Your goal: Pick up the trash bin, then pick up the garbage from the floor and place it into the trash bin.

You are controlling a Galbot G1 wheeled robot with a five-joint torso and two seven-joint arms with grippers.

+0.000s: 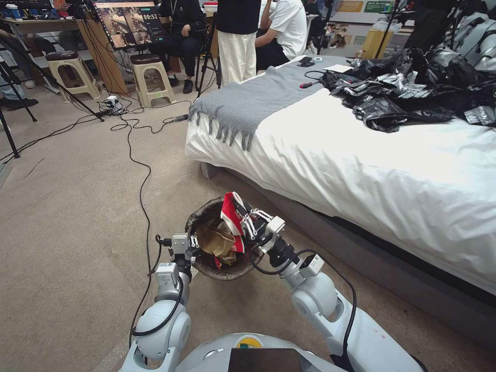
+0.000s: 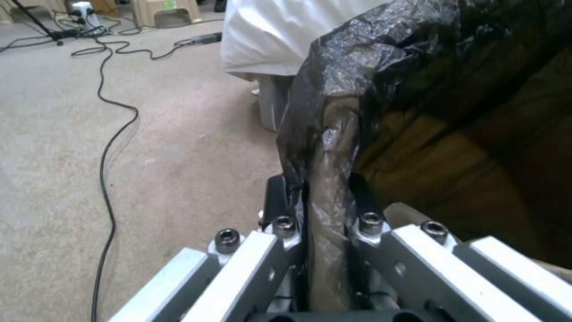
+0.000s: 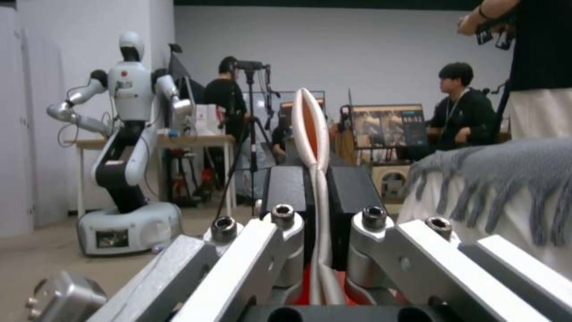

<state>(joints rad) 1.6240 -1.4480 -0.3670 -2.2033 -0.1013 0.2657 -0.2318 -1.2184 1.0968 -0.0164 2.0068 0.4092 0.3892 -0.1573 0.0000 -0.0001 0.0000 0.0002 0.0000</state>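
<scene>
Your right gripper point(image 1: 243, 213) is clamped on a thin red-and-white snack wrapper point(image 1: 231, 213), holding it over the open mouth of the small round bin lined with a dark brown bag point(image 1: 204, 214). That wrapper is light, limp and probably slick, so it may cling to the pads; a pinch on its flat edge is enough. Your left gripper point(image 2: 325, 210) is closed on the bin's left rim, bag film and wall together. The bin looks light and its liner loose, so grip the rim itself. It hangs above the beige carpet floor point(image 1: 77, 206), beside the white bed point(image 1: 361, 170).
</scene>
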